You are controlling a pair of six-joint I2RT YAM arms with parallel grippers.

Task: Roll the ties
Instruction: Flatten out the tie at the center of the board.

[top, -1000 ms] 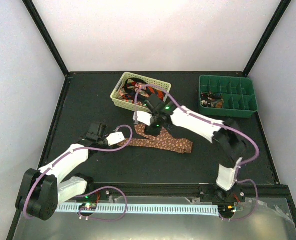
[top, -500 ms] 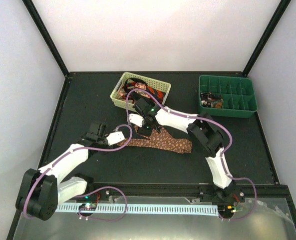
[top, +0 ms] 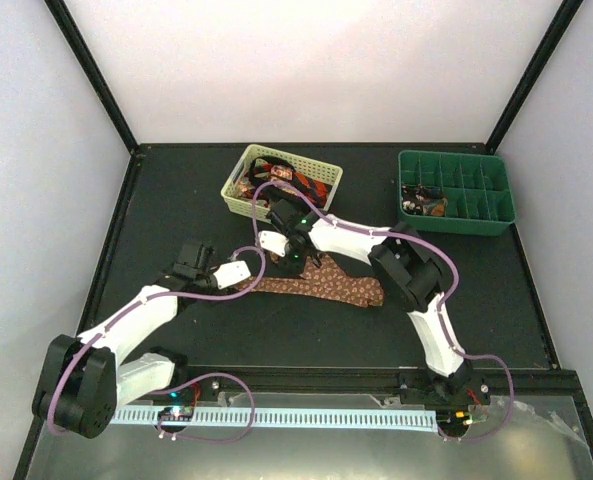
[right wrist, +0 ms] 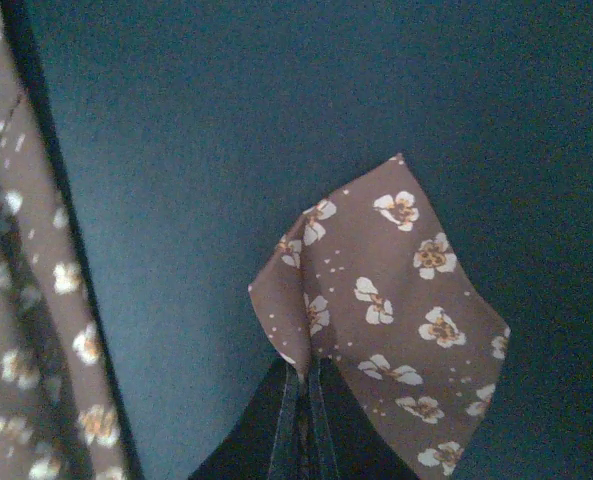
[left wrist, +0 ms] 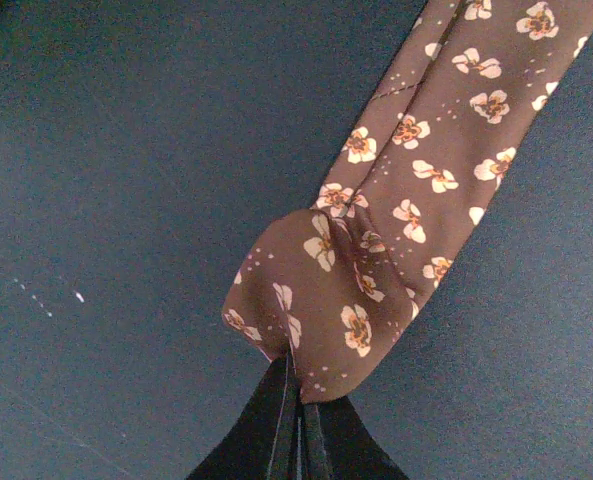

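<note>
In the middle of the table point(top: 176, 210), your brown tie point(top: 328, 287) lies stretched, not yet rolled; the left gripper point(left wrist: 298, 425) and the right gripper point(right wrist: 302, 420) are each clamped on its cloth. More ties point(top: 294, 182) wait in the basket point(top: 251, 205); 1 seems finished in the green tray point(top: 456, 226).

brown tie point(left wrist: 416, 190) cut off at top edge; green tray point(top: 466, 226) contents too small to tell

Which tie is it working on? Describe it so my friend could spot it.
On the black table, in front of the yellow basket, lies the brown tie. Unlike the red-and-black ties heaped in that basket, it is laid out long and bears pale flowers.
</note>
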